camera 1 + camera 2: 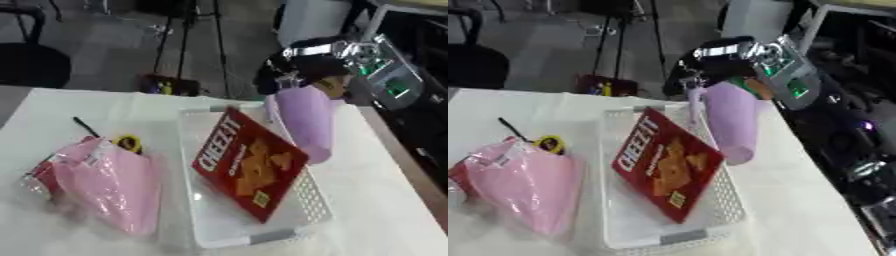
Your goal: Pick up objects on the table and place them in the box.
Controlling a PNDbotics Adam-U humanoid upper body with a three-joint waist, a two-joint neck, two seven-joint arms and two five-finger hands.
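Nearest, on the white table (385, 200), a pink bag (109, 187) lies at the left, its narrow end toward the near edge and a small white label near its top; the print on that label cannot be read. Just beyond the bag sits a small yellow-and-black thing (129, 143) with a thin dark stick (86, 127) beside it.

In the middle stands the box (311, 197), a white perforated basket with grey handles. A red carton (249, 164) leans inside it, tilted, reading "CHEEZ-IT" in pale letters above a picture of orange crackers, with a small yellow mark near its lower corner.

At the box's far right corner the right hand (710, 62), black with silver parts, comes in from the upper right, its fingers curled round the top of a lilac pitcher (730, 122). The pitcher hangs downward, its lower end over the box's right rim, close beside the carton.

Beyond the table are a dark floor, stand legs and a black chair (31, 62) at the far left.
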